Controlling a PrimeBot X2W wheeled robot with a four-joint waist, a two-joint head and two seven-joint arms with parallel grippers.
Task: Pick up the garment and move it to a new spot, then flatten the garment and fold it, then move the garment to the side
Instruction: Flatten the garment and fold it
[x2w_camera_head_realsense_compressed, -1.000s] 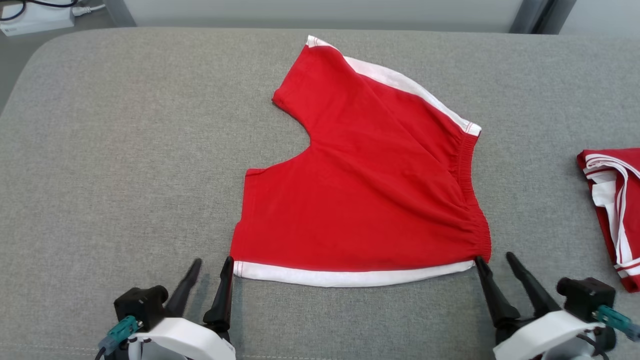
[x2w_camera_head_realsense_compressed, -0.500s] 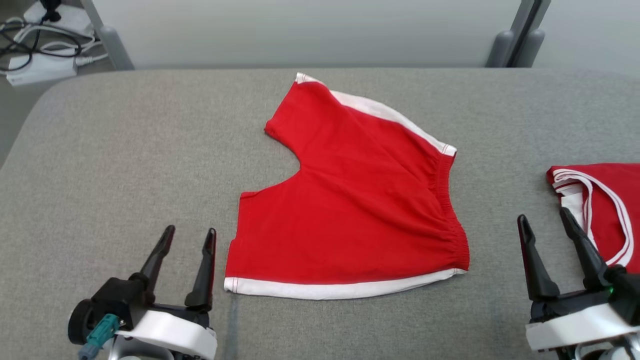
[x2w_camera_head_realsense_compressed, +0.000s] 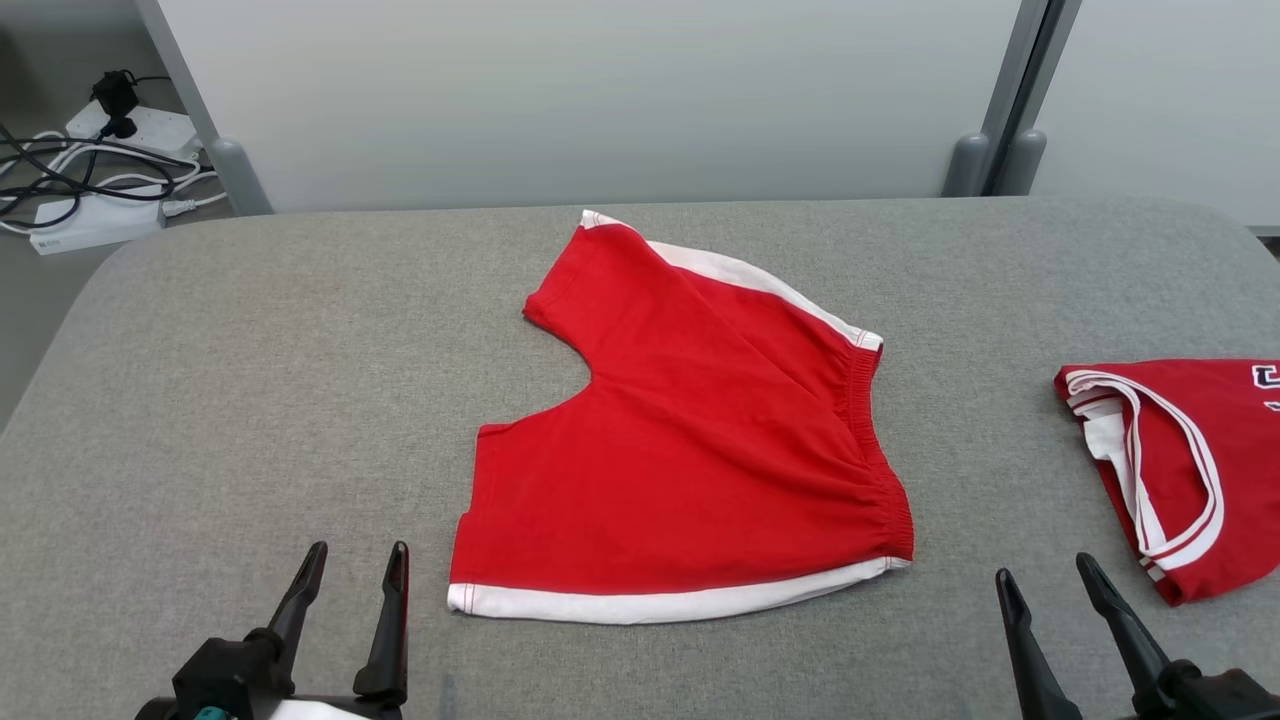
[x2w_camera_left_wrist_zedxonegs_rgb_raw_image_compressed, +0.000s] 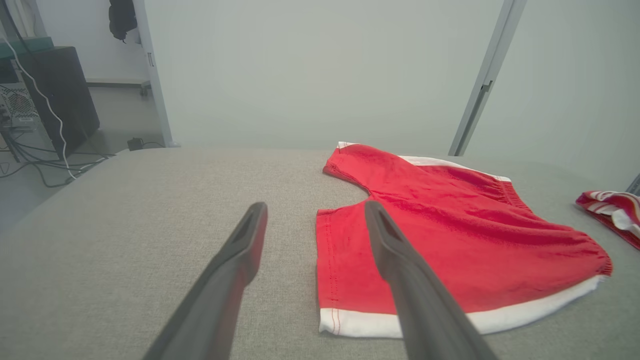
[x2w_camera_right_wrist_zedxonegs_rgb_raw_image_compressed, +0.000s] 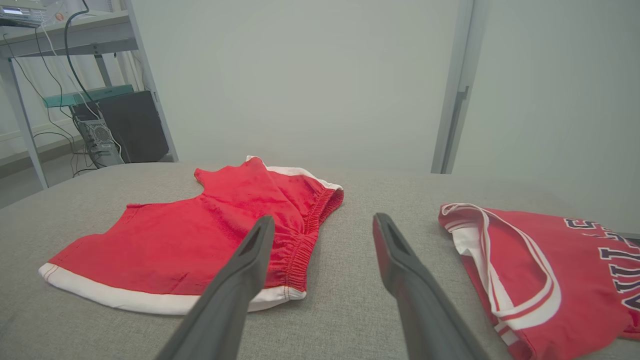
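- The red shorts lie spread out at the centre of the head view on the grey padded table. The gathered waistband is toward the right and the two leg openings toward the left and upper centre.
- A white band runs along the shorts' lower edge, and another along the upper right edge.
- The left gripper sits at the lower left of the frame — fingers parted, nothing between them. It is just left of the shorts' lower left corner and clear of the cloth.
- The right gripper sits at the lower right, released as well, its two fingers spread and empty.
- A red jersey with white trim lies at the right edge of the frame, apart from the shorts. The right wrist view shows dark letters on it.
- Cables and a white power strip lie on the floor at the upper left.
- Pale wall panels fill the top of the frame.
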